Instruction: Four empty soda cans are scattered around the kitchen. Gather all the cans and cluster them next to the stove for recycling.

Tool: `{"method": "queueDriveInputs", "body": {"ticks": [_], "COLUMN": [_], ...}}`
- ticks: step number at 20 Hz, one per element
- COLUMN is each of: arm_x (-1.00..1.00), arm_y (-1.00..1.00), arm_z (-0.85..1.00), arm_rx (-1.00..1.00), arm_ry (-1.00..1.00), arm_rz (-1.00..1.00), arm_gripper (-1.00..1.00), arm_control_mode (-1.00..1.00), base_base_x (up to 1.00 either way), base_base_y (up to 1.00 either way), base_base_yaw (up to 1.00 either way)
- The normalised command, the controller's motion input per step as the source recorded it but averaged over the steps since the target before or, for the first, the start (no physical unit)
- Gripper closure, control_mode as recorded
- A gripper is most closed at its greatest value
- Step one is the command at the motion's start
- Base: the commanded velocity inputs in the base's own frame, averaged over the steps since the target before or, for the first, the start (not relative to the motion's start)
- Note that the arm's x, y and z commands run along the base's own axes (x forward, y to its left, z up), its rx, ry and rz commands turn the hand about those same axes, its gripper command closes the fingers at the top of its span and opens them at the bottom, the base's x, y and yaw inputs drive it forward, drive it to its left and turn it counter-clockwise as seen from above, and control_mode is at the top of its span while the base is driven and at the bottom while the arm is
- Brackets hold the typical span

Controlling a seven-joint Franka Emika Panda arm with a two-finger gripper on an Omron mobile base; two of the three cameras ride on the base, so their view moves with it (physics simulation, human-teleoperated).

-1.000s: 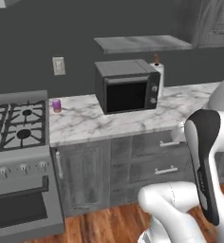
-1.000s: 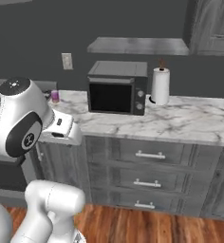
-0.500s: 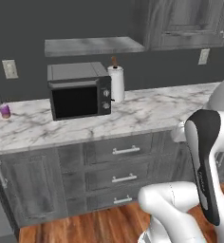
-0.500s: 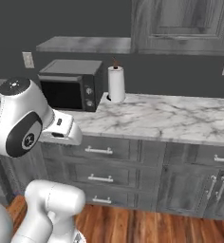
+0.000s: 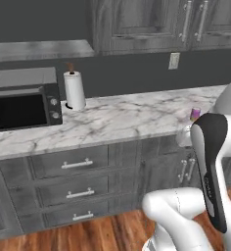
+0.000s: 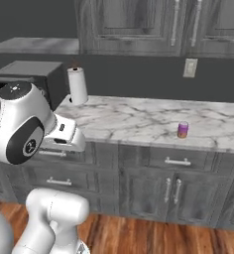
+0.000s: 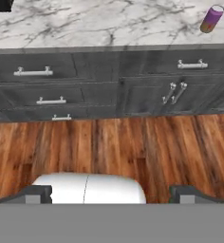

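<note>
Dark pincer [image 7: 109, 194] wide open (empty), above floorboards [image 7: 133, 142]

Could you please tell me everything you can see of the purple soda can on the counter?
The soda can is a small cylinder with a purple body, an orange-tinted lower part and a silver top. It stands upright on the white marble counter, near the front edge, above the cabinet doors. Nothing else touches it.
</note>
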Motion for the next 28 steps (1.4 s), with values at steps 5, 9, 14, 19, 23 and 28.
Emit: {"method": "queueDriveInputs", "body": {"ticks": [5, 9, 14, 19, 23, 28], "arm_x": [0.00, 0.00, 0.00, 0.00, 0.00, 0.27], "arm_y": [0.00, 0.00, 0.00, 0.00, 0.00, -0.17], "arm_z": [0.00, 0.00, 0.00, 0.00, 0.00, -0.14], "arm_rx": [0.00, 0.00, 0.00, 0.00, 0.00, 0.00], "arm_ry": [0.00, 0.00, 0.00, 0.00, 0.00, 0.00], "arm_rz": [0.00, 0.00, 0.00, 0.00, 0.00, 0.00], "arm_gripper": [-1.00, -1.00, -1.00, -1.00, -1.00, -1.00], "arm_control_mode": [1.00, 1.00, 1.00, 1.00, 1.00, -1.00], "base_base_x": [0.39, 0.71, 0.93, 0.63, 0.15, 0.08], "base_base_y": [-1.00, -0.82, -0.58, -0.09, 0.00, -0.03], "base_base_yaw": [0.03, 0.01, 0.00, 0.00, 0.00, 0.00]}}
